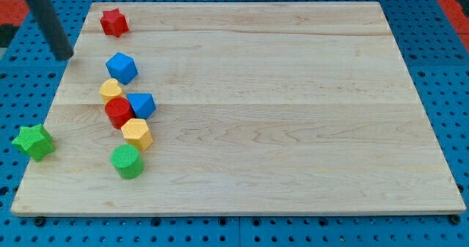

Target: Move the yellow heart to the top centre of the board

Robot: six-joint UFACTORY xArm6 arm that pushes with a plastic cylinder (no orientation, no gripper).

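The wooden worktop (242, 181) fills the view, its near edge along the view's bottom. All the blocks sit on its left side, and the top centre is bare. The dark rod comes in from the view's top left. It carries no pincer, so nothing opens or closes. Our tip (67, 57) rests at the worktop's left edge, touching no block.

Nearest us in the cluster is the green cylinder (127, 161). Above it come the yellow hexagon (136, 133), the red cylinder (118, 113) and the blue wedge (141, 105). The yellow heart (111, 90) sits at the red cylinder's upper edge, seemingly touching it. The blue cube (122, 67) stands just above the heart.

The heart lies to the view's right of our tip and lower, while its goal lies up and well to the right. We judge that our tip must first get round to the heart's lower left. The blue cube stands above the line of that push.
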